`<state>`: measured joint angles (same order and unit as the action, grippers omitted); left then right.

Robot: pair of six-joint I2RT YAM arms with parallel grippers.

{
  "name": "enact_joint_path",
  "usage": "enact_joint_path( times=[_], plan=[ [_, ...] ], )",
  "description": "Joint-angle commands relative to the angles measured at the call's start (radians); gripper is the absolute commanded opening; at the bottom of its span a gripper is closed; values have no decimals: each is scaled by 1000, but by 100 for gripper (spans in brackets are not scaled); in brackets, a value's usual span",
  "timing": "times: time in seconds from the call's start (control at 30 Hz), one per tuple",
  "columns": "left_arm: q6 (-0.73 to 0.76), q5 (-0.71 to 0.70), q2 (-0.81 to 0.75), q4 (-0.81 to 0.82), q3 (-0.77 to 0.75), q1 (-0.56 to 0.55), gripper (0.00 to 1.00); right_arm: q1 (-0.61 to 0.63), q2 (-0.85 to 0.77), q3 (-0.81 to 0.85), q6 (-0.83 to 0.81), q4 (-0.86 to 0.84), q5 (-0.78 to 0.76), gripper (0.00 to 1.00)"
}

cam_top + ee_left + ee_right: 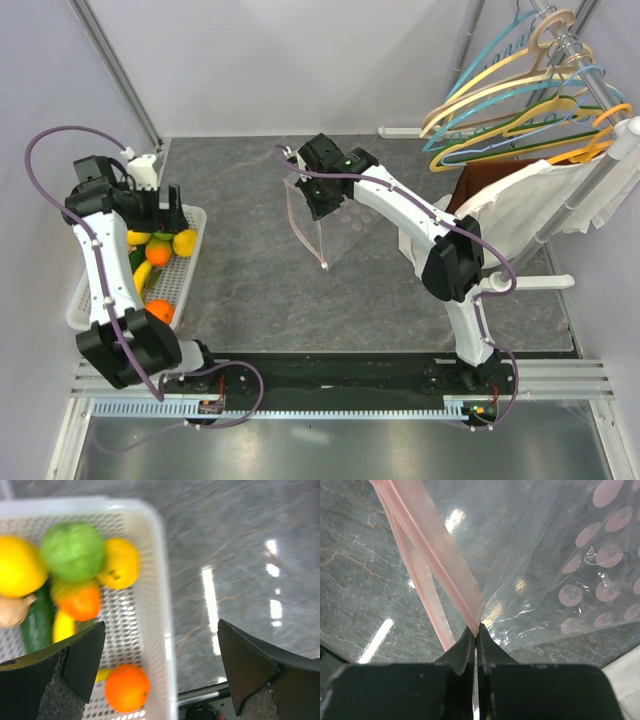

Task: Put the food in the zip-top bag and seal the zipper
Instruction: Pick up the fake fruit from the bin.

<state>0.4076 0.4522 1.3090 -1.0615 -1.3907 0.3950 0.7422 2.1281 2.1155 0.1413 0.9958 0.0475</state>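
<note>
The white mesh basket (196, 262) sits at the left edge of the grey tabletop (300, 310), close to the wall on the left of the top view. It holds all the food (184, 242), yellow, orange and green pieces heaped together. A broad stretch of bare tabletop lies between the basket and the zip-top bag (345, 222), which is in the upper middle of the frame, well apart from the fruit. On the upper right, a rack of coloured hangers (520, 100) and a pale cloth (535, 195) crowd in beside the right arm's elbow, so room is tighter on that side

The left gripper (160, 630) hovers over the basket's right rim with its jaws spread wide and nothing between them. The fruit lies below its fingers

The right gripper (477, 631) has its jaws pressed together, pinching the pink zipper (445, 555) at the bag's mouth. The clear dotted film fans out to the upper right of the wrist view, and the mouth gapes a little. Whether the bag's low corner touches the tabletop cannot be told
</note>
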Motion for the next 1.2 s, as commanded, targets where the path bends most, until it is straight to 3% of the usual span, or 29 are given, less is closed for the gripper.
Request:
enact_joint_path(
  times=[0.0,0.17,0.5,0.73,1.17],
  plan=[
    [106,-165,91,-32,-83,120,100,-1,-13,50,7,-22,8,0],
    [100,-176,183,75,-116,179,98,0,0,58,6,-25,6,0],
    [19,11,374,139,-131,202,92,5,-10,41,-3,-25,-14,0],
    [-3,60,412,176,-133,202,87,6,-22,15,-11,-22,-14,0],
    [-30,69,515,227,-145,180,87,6,-17,24,-6,-22,-5,0]
  ],
)
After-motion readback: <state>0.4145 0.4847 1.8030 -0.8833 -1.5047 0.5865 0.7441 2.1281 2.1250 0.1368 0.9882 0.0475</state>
